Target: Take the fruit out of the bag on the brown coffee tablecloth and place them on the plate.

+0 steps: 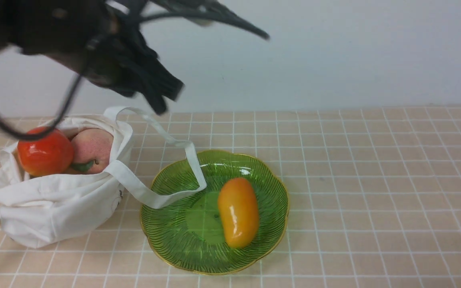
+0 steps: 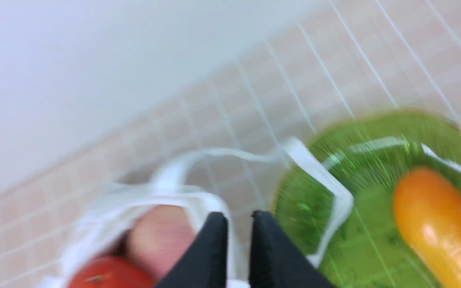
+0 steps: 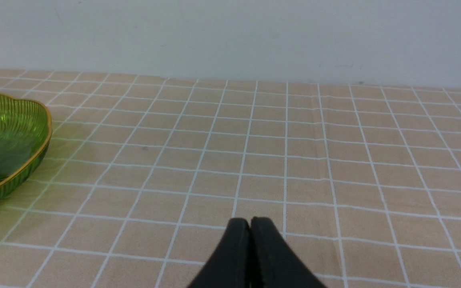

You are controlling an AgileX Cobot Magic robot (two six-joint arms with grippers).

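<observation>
The left gripper [image 1: 166, 94] is hovering above the cloth [image 1: 358, 180], its fingertips standing slightly apart with nothing between them; the right gripper [image 3: 249, 226] is showing its tips closed together, holding nothing; the mango [image 1: 238, 213] is lying on the green plate [image 1: 198, 256]; the red fruit [image 1: 45, 152] and the peach [image 1: 94, 148] are sitting in the mouth of the white bag [image 1: 58, 208]; one strap [image 1: 154, 198] is draping over the plate; dark print [image 1: 118, 197] is showing on the bag, perhaps lettering, too small to read
</observation>
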